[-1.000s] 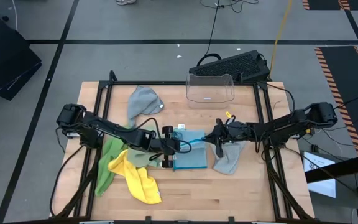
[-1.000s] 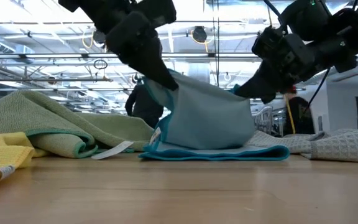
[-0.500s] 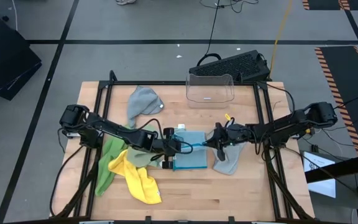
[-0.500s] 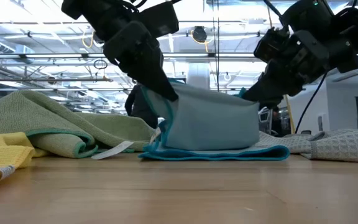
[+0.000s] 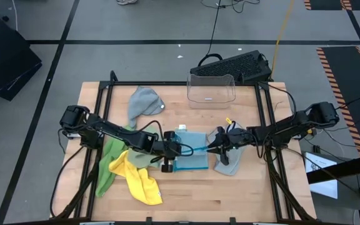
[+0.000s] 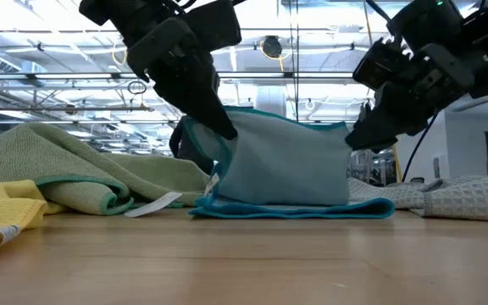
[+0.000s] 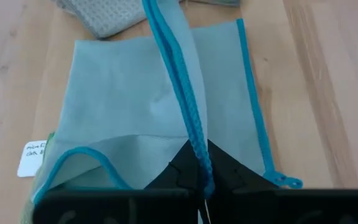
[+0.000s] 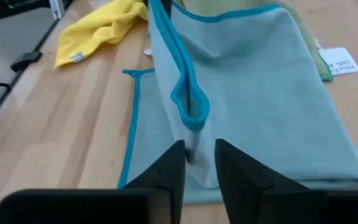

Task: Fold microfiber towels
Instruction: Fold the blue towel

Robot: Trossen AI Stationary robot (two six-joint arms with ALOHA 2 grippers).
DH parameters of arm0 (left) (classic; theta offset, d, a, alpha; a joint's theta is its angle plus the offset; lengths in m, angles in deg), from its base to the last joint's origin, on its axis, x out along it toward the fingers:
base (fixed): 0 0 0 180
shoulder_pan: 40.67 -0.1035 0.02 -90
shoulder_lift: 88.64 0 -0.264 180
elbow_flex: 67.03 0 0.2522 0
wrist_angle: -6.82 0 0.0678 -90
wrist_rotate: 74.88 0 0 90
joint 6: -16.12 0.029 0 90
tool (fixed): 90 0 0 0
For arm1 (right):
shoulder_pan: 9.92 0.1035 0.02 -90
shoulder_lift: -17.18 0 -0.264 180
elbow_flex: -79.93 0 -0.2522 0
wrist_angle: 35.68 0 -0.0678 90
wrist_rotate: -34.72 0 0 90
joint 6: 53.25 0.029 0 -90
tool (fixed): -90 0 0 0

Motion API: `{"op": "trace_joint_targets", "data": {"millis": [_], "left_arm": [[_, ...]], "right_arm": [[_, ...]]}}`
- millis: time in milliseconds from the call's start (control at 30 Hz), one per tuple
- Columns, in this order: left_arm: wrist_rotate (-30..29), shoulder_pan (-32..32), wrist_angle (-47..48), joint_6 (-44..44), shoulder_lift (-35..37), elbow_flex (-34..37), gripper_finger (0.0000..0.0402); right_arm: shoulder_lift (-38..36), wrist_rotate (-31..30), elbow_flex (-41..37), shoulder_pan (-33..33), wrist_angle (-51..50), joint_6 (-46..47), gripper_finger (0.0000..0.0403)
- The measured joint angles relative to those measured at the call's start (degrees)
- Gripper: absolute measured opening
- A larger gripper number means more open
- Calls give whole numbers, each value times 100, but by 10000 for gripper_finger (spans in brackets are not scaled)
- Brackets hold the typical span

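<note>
At the middle of the table my two pincers face each other over the light blue towel [image 5: 191, 156]. My left gripper [image 5: 179, 150] is clenched on its blue hem, and the wrist view shows the seam pinched between my fingers. My right gripper [image 5: 214, 146] has its fingers [image 8: 166, 171] parted just enough to let the hem stand loose between them, so I judge that side released. The cloth stands as a raised half-fold, not laid flat. One grey towel [image 5: 229, 161] lies just beside it, another grey towel [image 5: 144, 103] farther back, and the sage green towel [image 5: 139, 156], bright green towel [image 5: 108, 161] and yellow towel [image 5: 139, 181] are heaped unfolded. Nearly everything is left to do
</note>
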Motion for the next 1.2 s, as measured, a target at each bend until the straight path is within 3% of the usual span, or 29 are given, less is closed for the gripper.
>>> {"op": "trace_joint_targets", "data": {"millis": [233,533,800,967,1200], "left_arm": [[242,148,-183,-194,0,0,54],[237,298,-398,-199,0,-2,132],[63,270,-666,-460,0,-2,147],[-71,464,-927,-536,0,-4,147],[-1191,853,-959,-531,-37,-7,147]], "right_arm": [[0,-2,4,-4,-7,-20,122],[0,-2,11,-4,-11,-234,125],[0,-50,13,156,191,-233,125],[0,-781,17,709,382,-109,125],[88,-2089,17,1729,448,256,125]]}}
